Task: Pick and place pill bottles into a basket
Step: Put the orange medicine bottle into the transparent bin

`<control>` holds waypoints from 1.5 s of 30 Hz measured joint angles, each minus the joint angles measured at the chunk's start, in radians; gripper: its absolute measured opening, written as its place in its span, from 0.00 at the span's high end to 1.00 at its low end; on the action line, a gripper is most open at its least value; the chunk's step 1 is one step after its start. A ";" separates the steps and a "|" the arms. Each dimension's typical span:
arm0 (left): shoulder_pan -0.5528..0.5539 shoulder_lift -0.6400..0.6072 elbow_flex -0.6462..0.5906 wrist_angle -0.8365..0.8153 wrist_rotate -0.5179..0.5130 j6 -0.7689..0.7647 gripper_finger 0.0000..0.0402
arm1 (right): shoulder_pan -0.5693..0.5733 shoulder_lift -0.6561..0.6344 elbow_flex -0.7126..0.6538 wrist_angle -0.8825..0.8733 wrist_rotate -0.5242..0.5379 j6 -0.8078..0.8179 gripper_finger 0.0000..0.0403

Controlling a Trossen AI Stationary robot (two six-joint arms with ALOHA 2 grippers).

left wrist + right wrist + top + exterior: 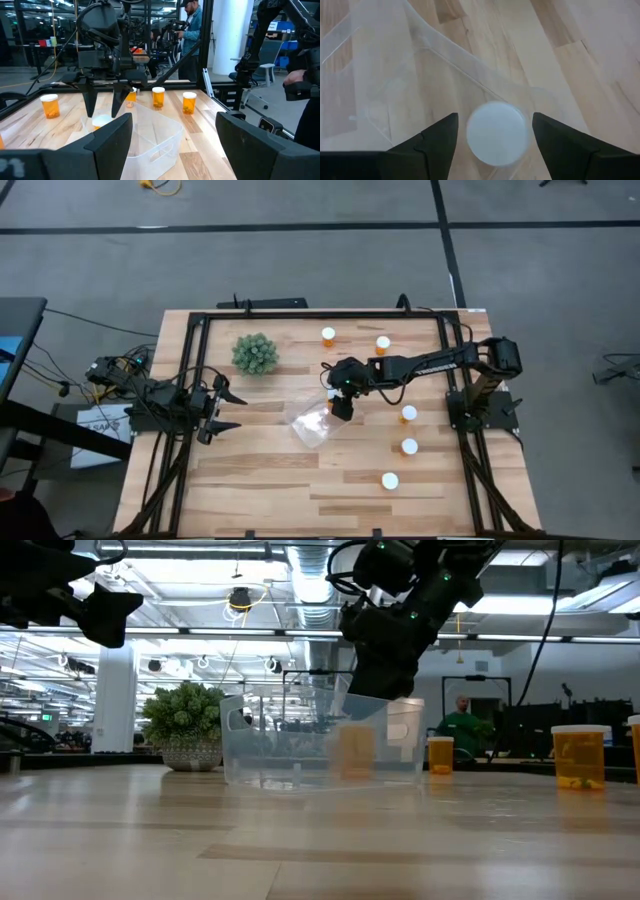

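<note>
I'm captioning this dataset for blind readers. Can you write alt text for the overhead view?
Seen from above, the right gripper hangs over the clear basket in the middle of a wooden table, its fingers apart around a white-capped pill bottle. Five more pill bottles stand to the right and behind. A green plant sits far left, and the left gripper waits open at the left edge.
</note>
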 joint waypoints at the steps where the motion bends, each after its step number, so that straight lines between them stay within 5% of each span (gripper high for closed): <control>1: 0.000 0.000 0.000 0.000 0.000 0.000 0.31 | 0.000 0.000 0.001 -0.001 0.000 0.000 0.38; 13: 0.000 0.000 0.000 0.000 0.000 0.000 0.31 | 0.007 -0.043 0.250 -0.244 0.076 -0.140 0.38; 30: 0.000 0.000 0.000 0.000 0.000 0.000 0.31 | -0.319 -0.497 -0.228 -0.275 0.280 0.159 0.38; 45: 0.000 0.000 0.000 0.000 0.000 0.000 0.31 | -0.516 -0.425 -0.253 -0.242 0.152 0.334 0.28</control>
